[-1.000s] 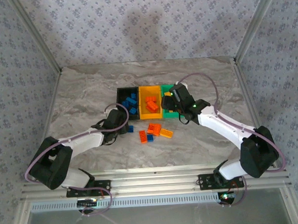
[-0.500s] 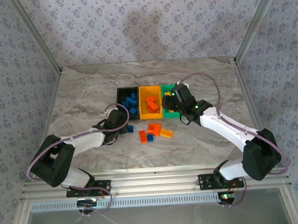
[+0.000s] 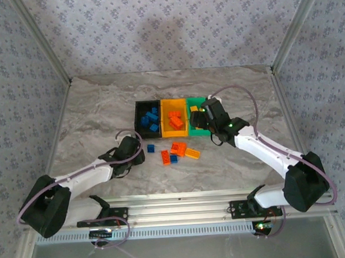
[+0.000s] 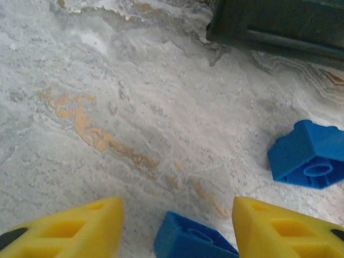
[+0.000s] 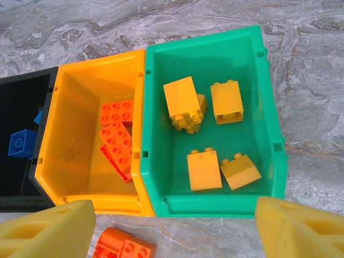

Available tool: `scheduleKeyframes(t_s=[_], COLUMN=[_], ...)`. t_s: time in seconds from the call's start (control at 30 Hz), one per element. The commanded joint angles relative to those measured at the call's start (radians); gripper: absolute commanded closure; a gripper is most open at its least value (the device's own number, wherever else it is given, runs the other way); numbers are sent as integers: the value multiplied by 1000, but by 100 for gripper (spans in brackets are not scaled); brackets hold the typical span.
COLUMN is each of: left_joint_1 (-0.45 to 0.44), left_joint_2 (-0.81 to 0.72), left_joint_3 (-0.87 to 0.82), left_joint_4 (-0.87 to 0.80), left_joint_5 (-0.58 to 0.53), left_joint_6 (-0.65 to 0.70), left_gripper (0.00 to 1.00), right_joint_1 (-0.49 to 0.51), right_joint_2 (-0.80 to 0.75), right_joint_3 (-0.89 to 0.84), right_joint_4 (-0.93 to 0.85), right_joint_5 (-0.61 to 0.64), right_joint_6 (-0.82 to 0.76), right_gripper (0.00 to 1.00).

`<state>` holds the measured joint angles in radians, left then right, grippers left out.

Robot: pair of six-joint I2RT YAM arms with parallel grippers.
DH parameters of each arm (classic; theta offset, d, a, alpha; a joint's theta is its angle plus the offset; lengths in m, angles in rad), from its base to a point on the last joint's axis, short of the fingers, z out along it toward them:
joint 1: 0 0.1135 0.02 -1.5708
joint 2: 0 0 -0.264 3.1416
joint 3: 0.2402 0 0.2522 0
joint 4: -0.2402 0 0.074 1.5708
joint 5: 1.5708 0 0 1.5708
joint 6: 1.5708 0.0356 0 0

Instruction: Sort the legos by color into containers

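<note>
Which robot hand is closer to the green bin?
Right. The right gripper hovers by the green bin; the left gripper is over the table, in front of the black bin.

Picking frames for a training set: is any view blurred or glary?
Left wrist: soft, the blue brick nearest the lens blurriest. Right wrist: sharp, studs crisp on the yellow bricks, no glare. Top external: even light, faint shadow on the back wall.

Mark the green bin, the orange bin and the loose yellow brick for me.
green bin (image 5: 209,207): right wrist view, on its near wall.
orange bin (image 5: 80,134): right wrist view, on its bare floor.
yellow brick (image 3: 192,153): top view, on its middle.
</note>
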<state>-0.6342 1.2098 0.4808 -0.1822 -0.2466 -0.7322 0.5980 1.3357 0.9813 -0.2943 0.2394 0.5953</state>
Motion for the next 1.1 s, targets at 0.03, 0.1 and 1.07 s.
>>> scheduleKeyframes(t_s=[0.03,0.1,1.07], left_joint_1=[-28,-26,-31], left_joint_2=[-49,-39,-48], left_joint_3=[19,15,141], left_joint_4=[-83,-86,-141], left_joint_5=[-7,-24,22], left_joint_6=[-1,-1,15], left_gripper=[24,21,67], right_joint_1=[-4,-4,-30], right_joint_2=[-9,-16,-88], right_joint_3=[-3,-6,-68], right_joint_4=[5,4,15], right_joint_5=[0,3,6], right_joint_6=[21,21,26], right_gripper=[20,20,20])
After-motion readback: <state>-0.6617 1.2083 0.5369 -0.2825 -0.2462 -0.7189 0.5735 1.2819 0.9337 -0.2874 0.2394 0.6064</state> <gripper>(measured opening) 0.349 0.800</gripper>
